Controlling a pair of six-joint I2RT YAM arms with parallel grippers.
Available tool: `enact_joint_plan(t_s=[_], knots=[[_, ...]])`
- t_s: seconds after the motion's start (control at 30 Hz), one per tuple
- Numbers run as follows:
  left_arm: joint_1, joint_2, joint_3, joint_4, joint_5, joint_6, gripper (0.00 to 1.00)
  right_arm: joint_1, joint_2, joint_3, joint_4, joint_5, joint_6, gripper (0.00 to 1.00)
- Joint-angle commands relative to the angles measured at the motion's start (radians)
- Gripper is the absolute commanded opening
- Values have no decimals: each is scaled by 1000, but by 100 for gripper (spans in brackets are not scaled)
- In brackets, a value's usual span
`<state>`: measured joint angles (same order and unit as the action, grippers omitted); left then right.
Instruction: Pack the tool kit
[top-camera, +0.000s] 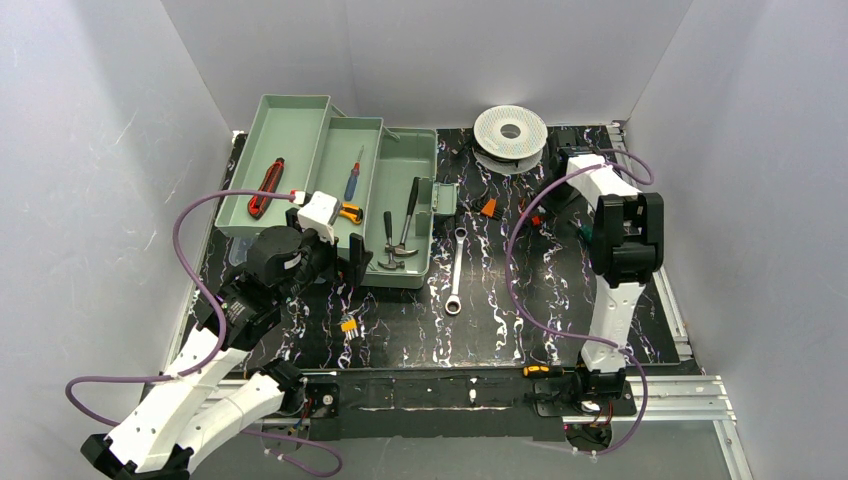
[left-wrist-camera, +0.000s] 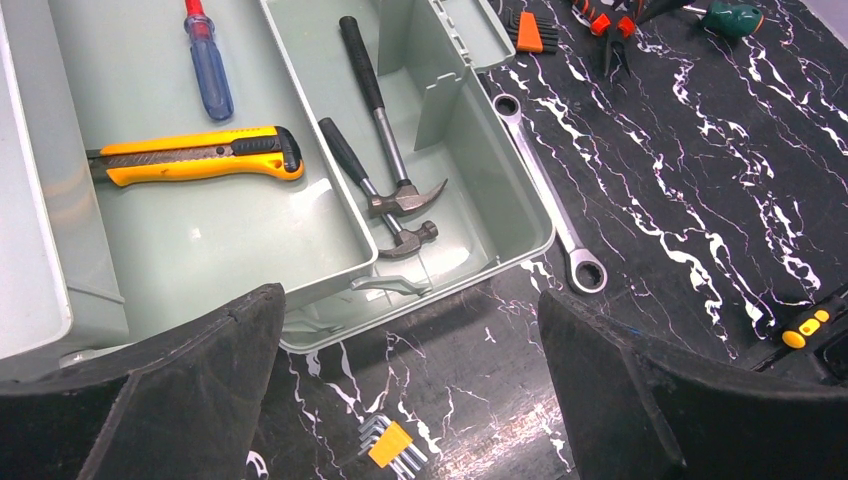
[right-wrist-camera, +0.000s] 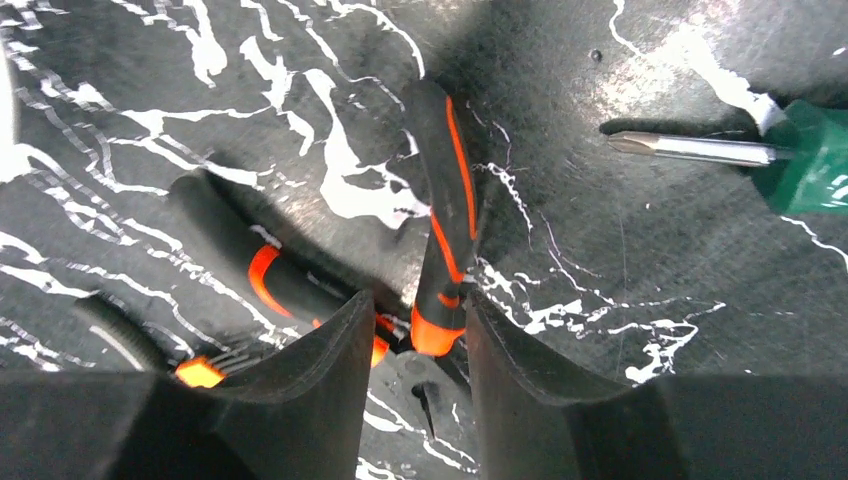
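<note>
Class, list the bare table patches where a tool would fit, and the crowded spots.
Bare: black marbled table between silver wrench and right arm. Crowded: around the orange-handled pliers at the right end effector, beside the green-handled screwdriver.

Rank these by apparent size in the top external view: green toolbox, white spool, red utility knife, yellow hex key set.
Largest to smallest:
green toolbox
white spool
red utility knife
yellow hex key set

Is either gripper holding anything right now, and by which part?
Left gripper: open, empty. Right gripper straddles the black-and-orange pliers near their pivot; a firm grip cannot be told.
</note>
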<state>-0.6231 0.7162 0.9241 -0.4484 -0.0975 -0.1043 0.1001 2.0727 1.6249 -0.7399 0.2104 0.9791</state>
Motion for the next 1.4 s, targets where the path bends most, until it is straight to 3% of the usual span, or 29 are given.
enact_joint_plan(t_s=[0.0,0.13,0.2,0.27,0.3,0.8,1.1,1.23,1.37], knots=[[3,-11,-6,10,-1,11,98,1,56,55,-66,6,61,45],[3,-12,-5,10,-1,12,98,12,89,86,-111,29,77,38],[4,-14,-5,9,-1,13,98,14,86,80,-108,25,77,25],[4,-14,-4,6,-2,13,98,13,61,42,-70,-5,69,5],[4,-15,-6,7,-3,14,98,13,41,12,-39,-22,63,1],[5,-12,-3,-3,42,30,98,69,-429,-401,475,-504,-214,1],[7,-3,-10,14,-13,-10,98,365,-467,-251,454,-383,-330,1],[15,15,-2,8,-36,-42,98,468,-393,-130,464,-293,-339,1],[23,-5,3,4,-82,-57,98,516,-266,81,473,-342,-346,1]])
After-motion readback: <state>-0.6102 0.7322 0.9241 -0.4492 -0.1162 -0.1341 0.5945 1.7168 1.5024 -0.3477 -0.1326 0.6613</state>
